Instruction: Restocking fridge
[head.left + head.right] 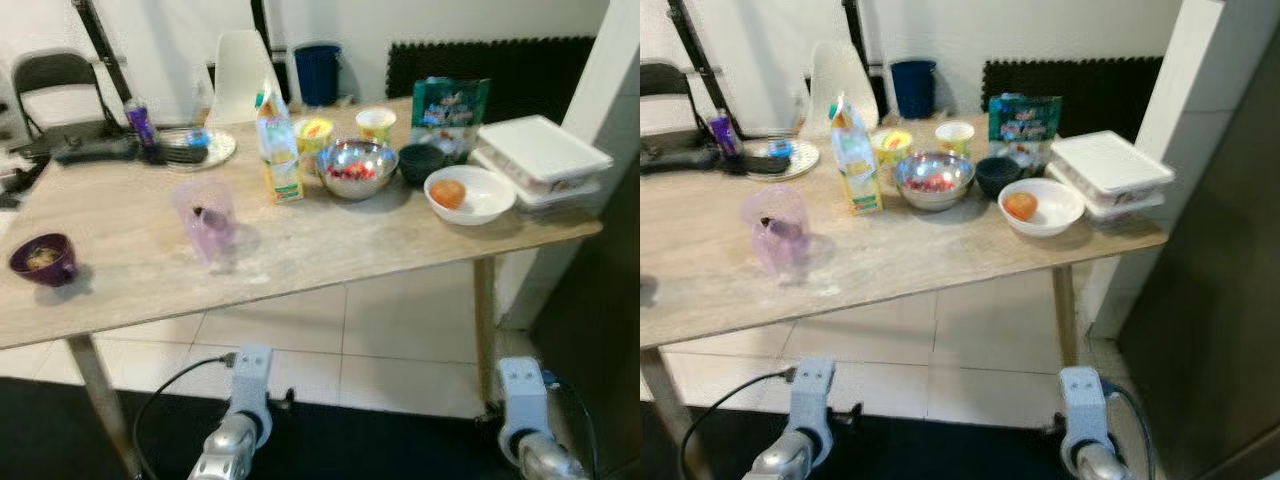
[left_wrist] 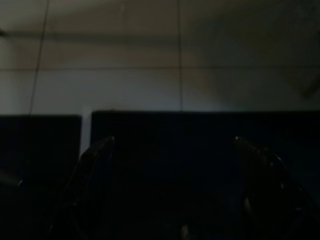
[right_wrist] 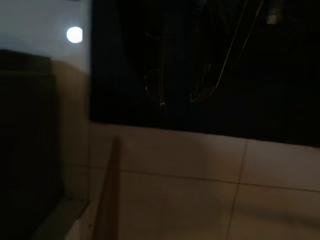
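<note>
On the wooden table [image 1: 300, 255] stand a juice carton [image 1: 278, 150], a steel bowl of fruit [image 1: 357, 168], two yoghurt cups [image 1: 313, 132], a small dark bowl [image 1: 420, 160], a green bag [image 1: 450, 110], a white bowl holding something orange [image 1: 470, 193] and stacked white lidded boxes [image 1: 542, 155]. Both arms hang low in front of the table, over a dark mat. My left gripper [image 2: 175, 145] is open and holds nothing. My right gripper [image 3: 176, 101] has its tips close together, with nothing between them.
A translucent purple jug [image 1: 206, 220] and a purple cup [image 1: 44, 258] sit on the table's left part, a plate [image 1: 195, 148] and a purple bottle [image 1: 138, 120] behind them. A tall dark panel [image 1: 1220, 300] rises at the right. Chairs and a blue bin [image 1: 318, 72] stand beyond.
</note>
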